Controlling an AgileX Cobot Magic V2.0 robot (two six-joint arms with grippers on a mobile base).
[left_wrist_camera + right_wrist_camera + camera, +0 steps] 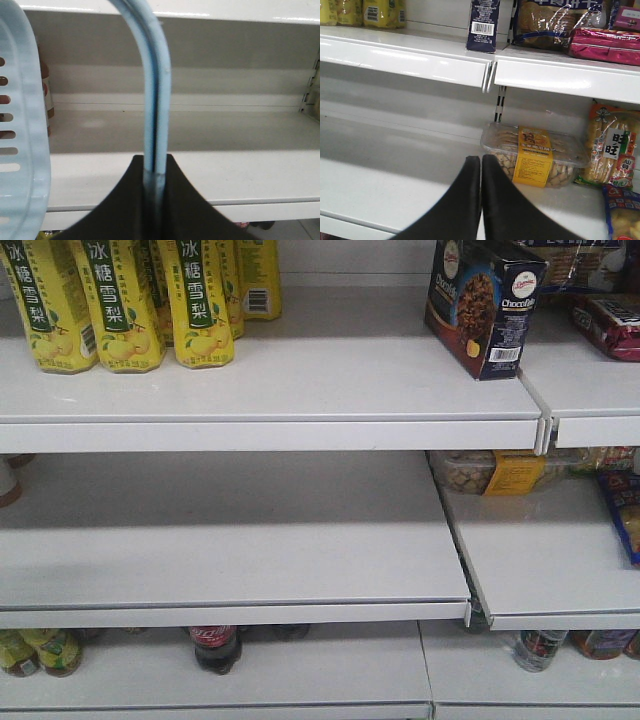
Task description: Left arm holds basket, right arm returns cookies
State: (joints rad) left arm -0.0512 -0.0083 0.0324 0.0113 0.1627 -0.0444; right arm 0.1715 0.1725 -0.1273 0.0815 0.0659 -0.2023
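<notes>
Navy Chocofello cookies (483, 306) stand upright on the top shelf; light-blue basket (20, 150) hangs by its handles.

A shop: white tiered shelves (300, 390) stocked with rows of yellow drink bottles (120, 300), boxed cookies (485, 305), packaged snacks (610, 150), a yellow-labelled biscuit tub (535, 155), soda bottles (215, 645) lower down.

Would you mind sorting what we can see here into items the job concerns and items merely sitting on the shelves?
Job items:
cookie box, upright on the top shelf
basket
left hand, shut on the basket handle
right hand, shut, empty

Bystanders:
yellow drink bottles
clear snack tub
red snack packet
cola bottle
</notes>
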